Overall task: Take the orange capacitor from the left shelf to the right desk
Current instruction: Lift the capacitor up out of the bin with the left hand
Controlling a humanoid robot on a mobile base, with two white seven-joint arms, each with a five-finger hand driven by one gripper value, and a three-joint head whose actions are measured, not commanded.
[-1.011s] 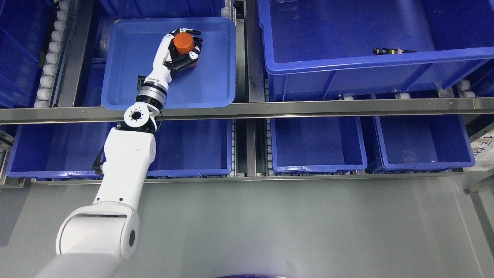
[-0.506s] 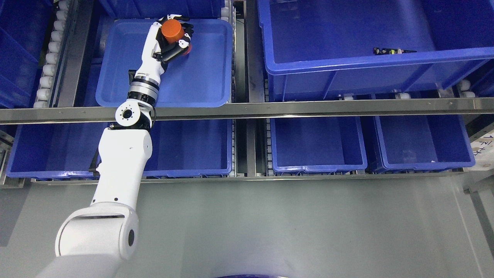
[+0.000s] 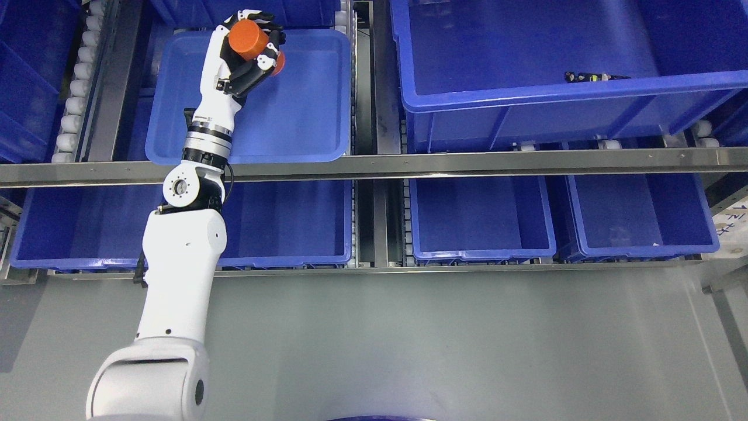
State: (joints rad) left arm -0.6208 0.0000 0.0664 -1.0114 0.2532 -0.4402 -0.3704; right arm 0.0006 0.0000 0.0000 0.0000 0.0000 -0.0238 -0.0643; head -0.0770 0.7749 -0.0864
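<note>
Your robot's left hand (image 3: 245,49) grips the orange capacitor (image 3: 248,36), fingers curled around it, above the far edge of the shallow blue tray (image 3: 304,117) on the upper left shelf. The capacitor's other end (image 3: 279,62) peeks out just beside the fingers.

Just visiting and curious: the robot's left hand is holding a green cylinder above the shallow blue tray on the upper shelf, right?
Not quite: the cylinder is orange, not green. The head view shows the left hand gripping it above the far end of the shallow blue tray on the upper shelf, as you said.
</note>
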